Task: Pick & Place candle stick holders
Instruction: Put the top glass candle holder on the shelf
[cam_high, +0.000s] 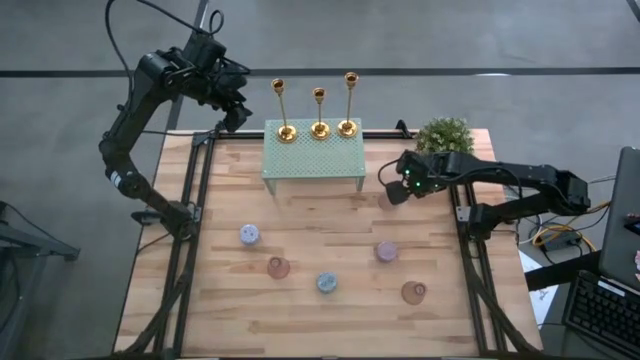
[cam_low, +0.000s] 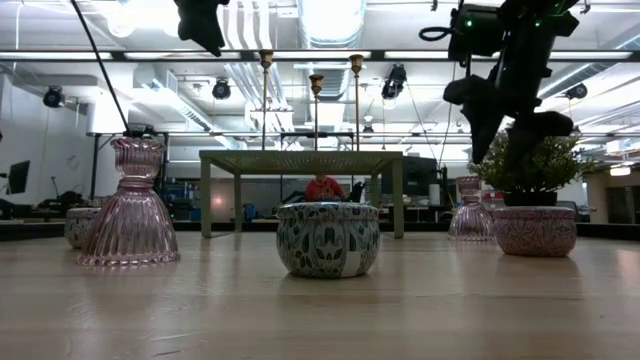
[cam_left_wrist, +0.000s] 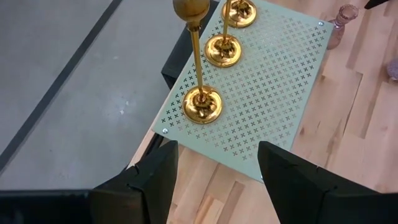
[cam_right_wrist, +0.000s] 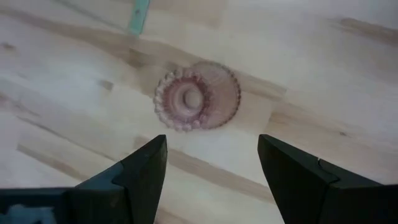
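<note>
Three gold candle stick holders (cam_high: 319, 112) are standing in a row along the far edge of a pale green perforated stand (cam_high: 313, 155) on the wooden worktop (cam_high: 320, 310). The left pincer (cam_high: 238, 115) is hovering beside the stand's left end, fingers spread. The right pincer (cam_high: 389, 187) is hanging spread above a pink glass holder (cam_right_wrist: 197, 95), empty.

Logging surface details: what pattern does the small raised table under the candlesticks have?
Pale green raised table, perforated with small cross-shaped holes; the left wrist view shows it best.
</note>
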